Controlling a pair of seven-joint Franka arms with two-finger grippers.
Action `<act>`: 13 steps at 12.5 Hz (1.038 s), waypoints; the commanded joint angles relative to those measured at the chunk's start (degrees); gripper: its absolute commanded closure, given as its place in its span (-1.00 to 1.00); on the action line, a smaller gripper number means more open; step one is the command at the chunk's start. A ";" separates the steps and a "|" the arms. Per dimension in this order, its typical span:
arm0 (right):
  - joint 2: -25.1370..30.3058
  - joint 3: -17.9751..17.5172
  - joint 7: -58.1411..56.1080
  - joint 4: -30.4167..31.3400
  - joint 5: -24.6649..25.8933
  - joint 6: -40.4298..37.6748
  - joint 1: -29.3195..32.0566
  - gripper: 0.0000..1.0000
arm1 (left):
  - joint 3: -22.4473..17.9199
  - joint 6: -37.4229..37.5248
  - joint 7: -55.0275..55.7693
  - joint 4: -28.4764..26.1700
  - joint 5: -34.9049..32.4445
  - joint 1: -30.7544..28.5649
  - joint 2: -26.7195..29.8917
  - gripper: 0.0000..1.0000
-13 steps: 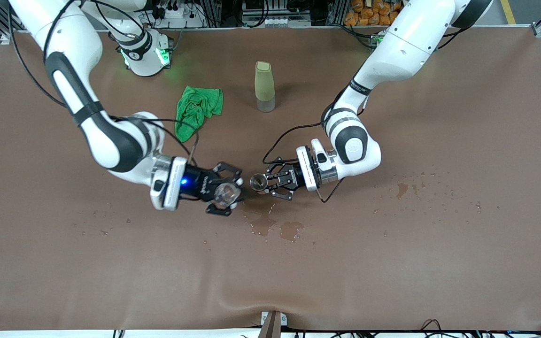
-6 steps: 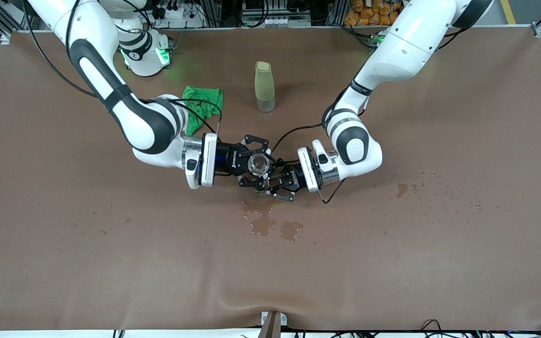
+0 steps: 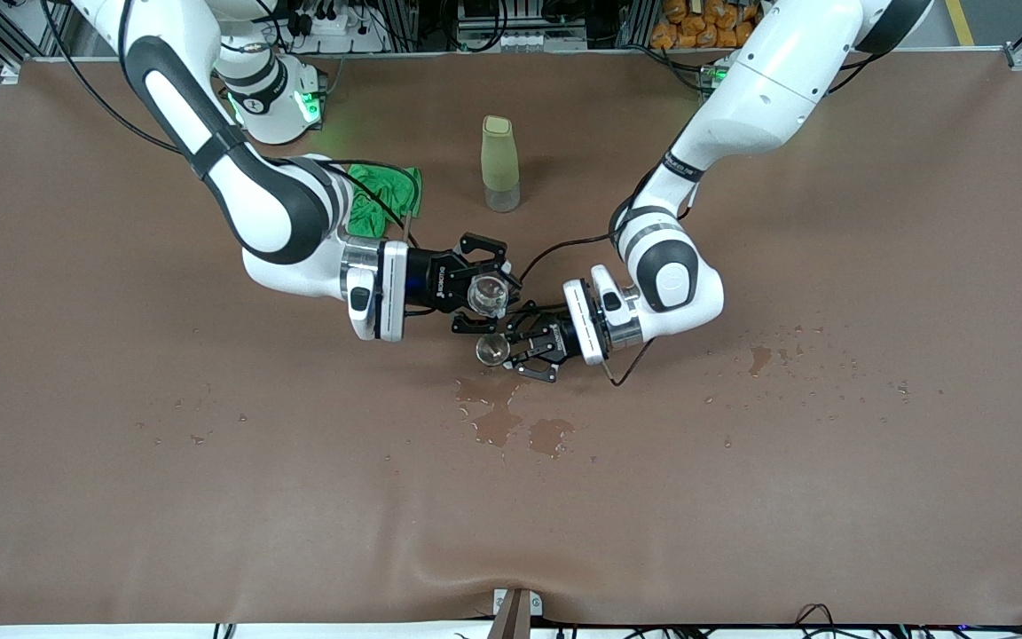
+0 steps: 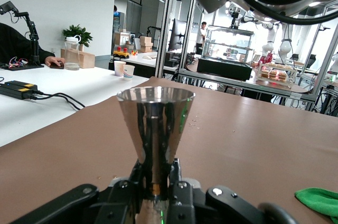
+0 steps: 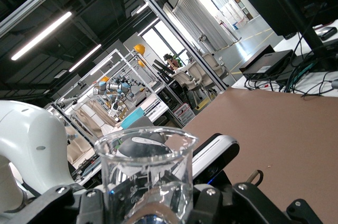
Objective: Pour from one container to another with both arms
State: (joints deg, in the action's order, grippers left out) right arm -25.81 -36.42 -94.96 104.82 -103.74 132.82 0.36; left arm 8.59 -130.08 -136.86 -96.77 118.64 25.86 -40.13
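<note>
Glass beaker [image 3: 486,294] clamped in the right gripper [image 3: 484,296] sits just above the steel jigger [image 3: 491,350], which the left gripper [image 3: 511,348] pinches by its waist. Both hang over the table [image 3: 830,461] just above the wet puddle [image 3: 511,426]. I'd worry the mouths aren't lined up; a tip now could miss the jigger's narrow rim and add to that puddle.

Brown table [image 3: 830,497] with darker wet blotches [image 3: 511,426]. Arms [image 3: 271,213] white, dark grey bands; black grippers. Green cloth [image 3: 369,209]. Olive bottle [image 3: 499,164], base maybe clear. Clear beaker [image 5: 145,174], white markings. Shiny silver cup [image 4: 155,126].
</note>
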 commanded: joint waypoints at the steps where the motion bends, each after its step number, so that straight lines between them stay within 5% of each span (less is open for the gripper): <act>1: 3.04 -0.23 5.73 2.31 -1.29 -0.02 0.43 1.00 | 0.11 -0.61 1.42 1.06 -0.95 -0.02 -0.21 1.00; 13: 5.51 -0.94 25.69 3.20 -1.20 -0.11 -0.27 1.00 | 0.11 -0.61 1.95 1.06 -0.95 0.06 -0.21 1.00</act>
State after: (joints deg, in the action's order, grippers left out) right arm -22.79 -37.48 -71.78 106.33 -103.74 132.77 0.20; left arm 8.59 -130.08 -136.38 -96.76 118.64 25.86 -40.13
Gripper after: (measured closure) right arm 0.837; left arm 0.789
